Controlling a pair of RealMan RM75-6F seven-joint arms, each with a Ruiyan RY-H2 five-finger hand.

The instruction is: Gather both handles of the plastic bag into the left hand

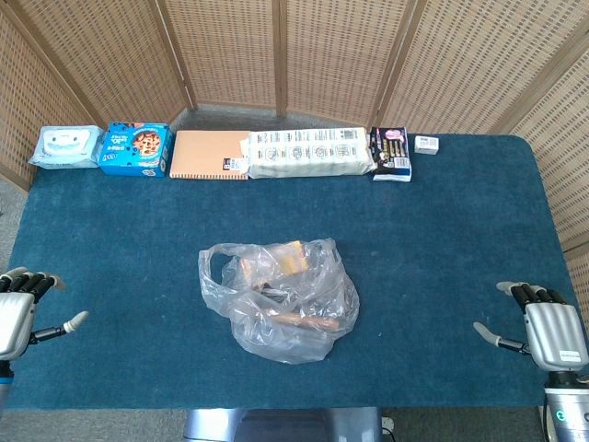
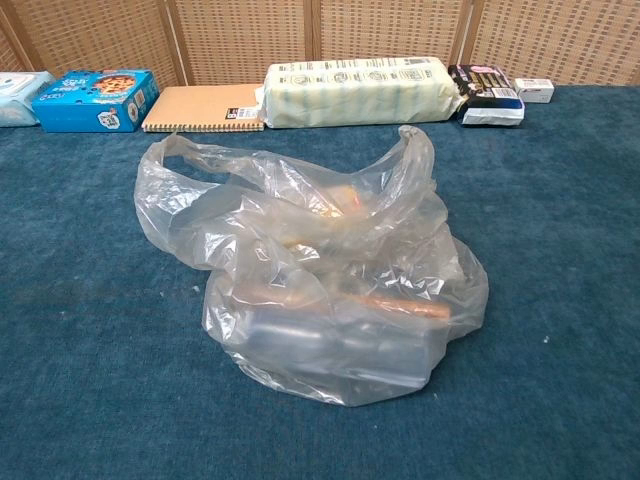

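A clear plastic bag (image 1: pixel 281 299) (image 2: pixel 320 275) with several items inside lies slumped in the middle of the blue table. One handle loop (image 1: pixel 213 262) (image 2: pixel 170 150) sits at its far left, the other handle (image 1: pixel 327 250) (image 2: pixel 412 150) rises at its far right. My left hand (image 1: pixel 20 308) hovers at the table's left edge, fingers apart, holding nothing. My right hand (image 1: pixel 543 327) hovers at the right edge, also empty with fingers apart. Both hands are far from the bag and show only in the head view.
Along the far edge stand a wipes pack (image 1: pixel 64 147), a blue cookie box (image 1: pixel 135 149), a tan notebook (image 1: pixel 210 155), a long white package (image 1: pixel 311 152), a dark packet (image 1: pixel 391 154) and a small white box (image 1: pixel 426 143). Wicker screens stand behind.
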